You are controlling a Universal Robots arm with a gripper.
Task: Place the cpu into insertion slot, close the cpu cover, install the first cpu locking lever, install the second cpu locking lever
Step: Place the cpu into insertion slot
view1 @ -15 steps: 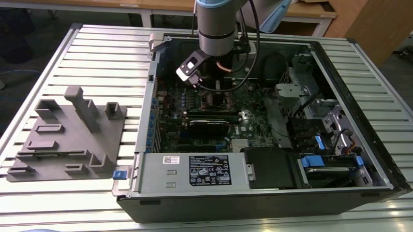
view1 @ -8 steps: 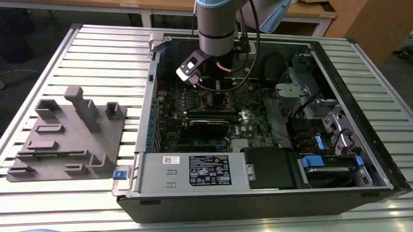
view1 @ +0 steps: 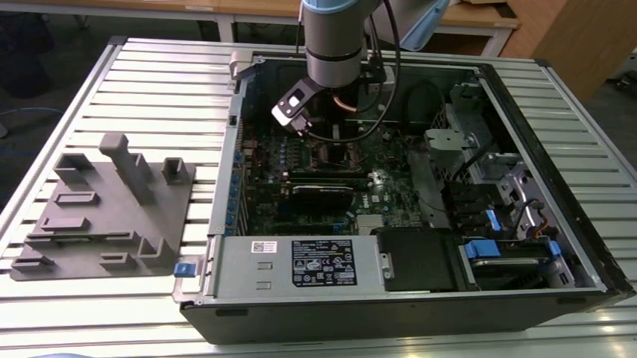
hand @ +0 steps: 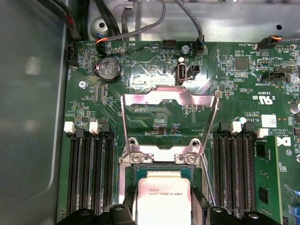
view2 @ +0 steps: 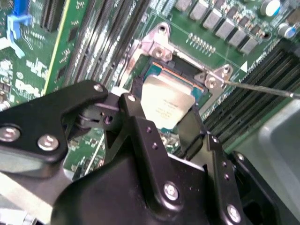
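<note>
In 2nd wrist view the gripper (view2: 164, 117) has jaws part-closed, clamped on the cpu (view2: 166, 101); a finger (view2: 133, 110) on each opp. edge; chip right over the insertion slot (view2: 174, 71); can't tell if seated; the cpu cover (hand: 168, 97) swung open behind slot; thin lever rod (view2: 262, 88) sticks out beside socket.

Within the hand (hand: 163, 212), the cpu (hand: 162, 199) sits over the insertion slot (hand: 161, 174), cpu cover (hand: 168, 97) beyond.
</note>
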